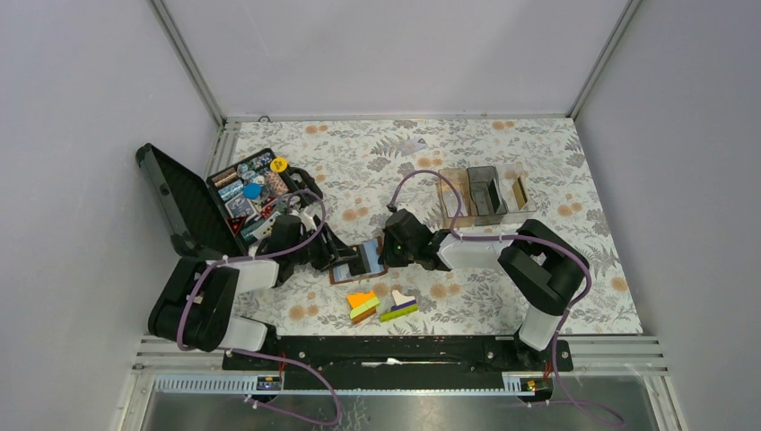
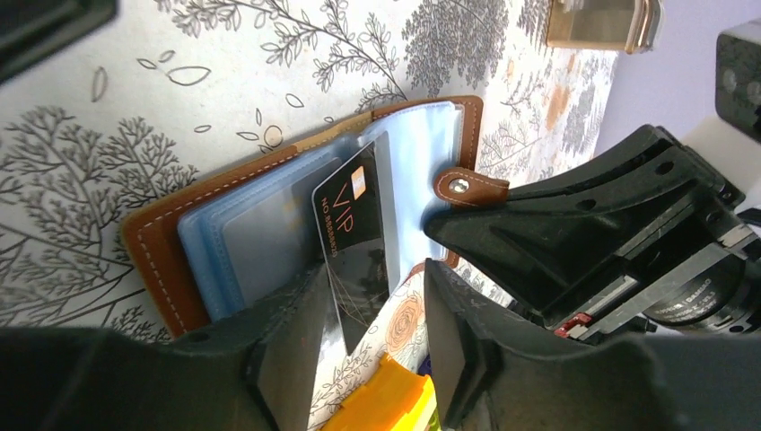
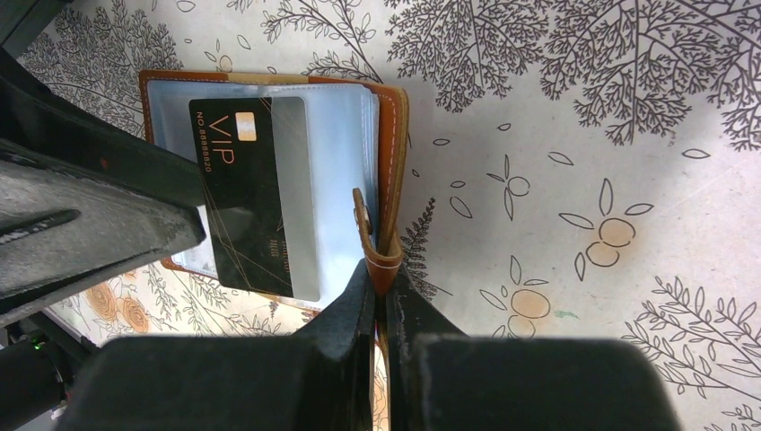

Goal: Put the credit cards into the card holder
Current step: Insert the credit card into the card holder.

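The brown leather card holder (image 1: 359,260) lies open on the floral table, its clear blue sleeves (image 2: 260,233) facing up. A black credit card marked VIP (image 2: 354,242) stands partly in a sleeve, with a grey card (image 3: 296,180) right behind it. My left gripper (image 2: 372,296) is open around the black card's free end. The card leans on one finger (image 2: 287,350), with a gap to the other. My right gripper (image 3: 381,278) is shut on the card holder's (image 3: 395,135) cover edge, by the snap tab (image 2: 467,187).
An open black tool case (image 1: 193,202) full of small parts stands at the left. Clear and brown compartment boxes (image 1: 485,193) sit at the back right. Orange, green and purple blocks (image 1: 381,305) lie just in front of the card holder.
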Controlling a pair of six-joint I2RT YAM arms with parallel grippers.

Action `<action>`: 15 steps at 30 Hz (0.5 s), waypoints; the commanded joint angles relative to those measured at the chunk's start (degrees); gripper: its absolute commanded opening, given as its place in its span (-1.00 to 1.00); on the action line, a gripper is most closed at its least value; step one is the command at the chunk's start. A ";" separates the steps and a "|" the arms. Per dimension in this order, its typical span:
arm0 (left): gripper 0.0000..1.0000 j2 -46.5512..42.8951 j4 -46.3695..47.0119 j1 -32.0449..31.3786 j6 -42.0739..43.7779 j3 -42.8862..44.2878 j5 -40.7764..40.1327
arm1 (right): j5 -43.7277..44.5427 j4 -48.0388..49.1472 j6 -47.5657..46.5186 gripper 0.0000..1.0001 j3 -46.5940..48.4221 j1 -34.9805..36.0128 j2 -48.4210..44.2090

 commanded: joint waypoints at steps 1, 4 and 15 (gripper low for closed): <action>0.01 -2.36 -16.57 0.79 6.01 1.73 -10.90 | 3.40 -5.64 -1.84 -1.00 -0.07 -0.11 -1.35; 0.05 -3.05 -19.00 0.79 7.08 2.02 -12.29 | 3.16 -5.65 -1.86 -1.00 -0.07 -0.11 -1.13; -0.22 0.78 -14.65 -2.14 4.83 2.80 -9.68 | 2.03 -5.67 -1.74 -1.00 0.07 -0.11 -1.43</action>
